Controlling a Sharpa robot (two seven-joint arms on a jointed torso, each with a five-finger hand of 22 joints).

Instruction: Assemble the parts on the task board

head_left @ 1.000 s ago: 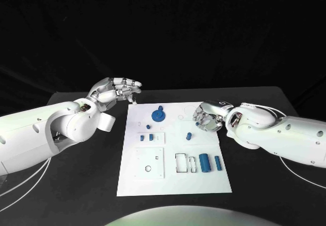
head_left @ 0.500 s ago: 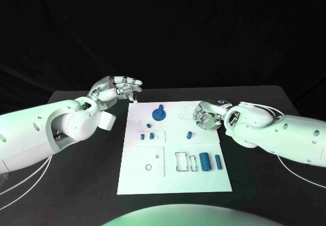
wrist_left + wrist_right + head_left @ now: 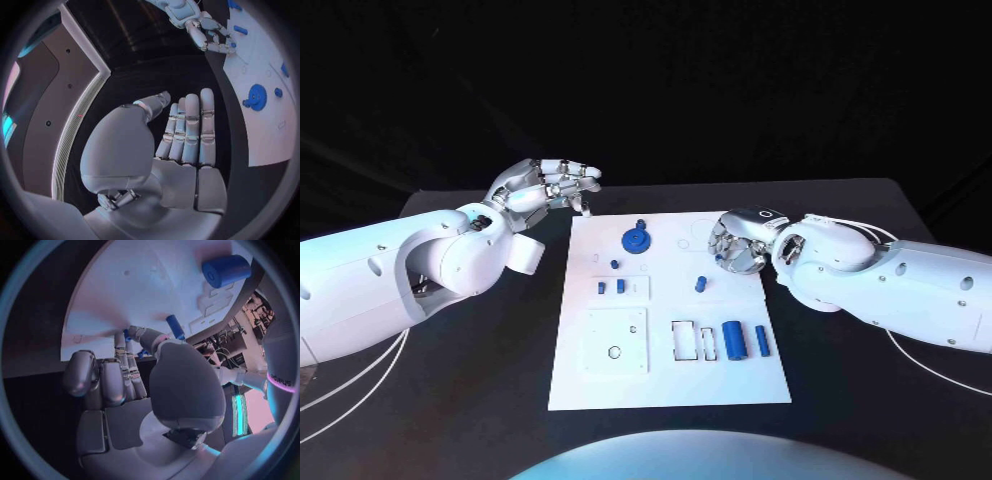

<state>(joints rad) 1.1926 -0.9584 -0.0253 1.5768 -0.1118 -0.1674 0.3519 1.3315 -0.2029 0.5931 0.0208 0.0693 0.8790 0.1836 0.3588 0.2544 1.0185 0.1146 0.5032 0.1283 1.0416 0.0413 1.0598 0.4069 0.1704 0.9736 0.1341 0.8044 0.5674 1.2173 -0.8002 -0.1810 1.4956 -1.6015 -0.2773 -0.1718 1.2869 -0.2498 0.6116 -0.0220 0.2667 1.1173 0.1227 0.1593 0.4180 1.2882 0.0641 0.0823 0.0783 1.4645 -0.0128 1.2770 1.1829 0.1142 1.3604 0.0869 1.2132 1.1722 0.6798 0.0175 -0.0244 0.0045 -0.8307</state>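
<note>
The white task board (image 3: pixel 668 375) lies in the middle of the black table. On it are a blue gear (image 3: pixel 636 240), small blue pegs (image 3: pixel 610 287), one lone peg (image 3: pixel 701 284) and blue cylinders (image 3: pixel 734 342) beside a rectangular cut-out. My left hand (image 3: pixel 548 185) hovers off the board's far left corner. Its fingers (image 3: pixel 190 125) are straight and hold nothing. My right hand (image 3: pixel 737 245) hangs over the board's right edge, fingers loosely bent, and it grips a small blue peg between thumb and fingertip. The lone peg (image 3: pixel 175 326) lies just beyond its thumb.
A square white plate (image 3: pixel 616 343) with small holes sits on the board's left half. Bare black table (image 3: pixel 473 400) runs along both long sides of the board. My white forearms (image 3: pixel 906 290) lie to the left and right of the board.
The whole view has shifted a little. Both hands and all the parts keep their places relative to the board.
</note>
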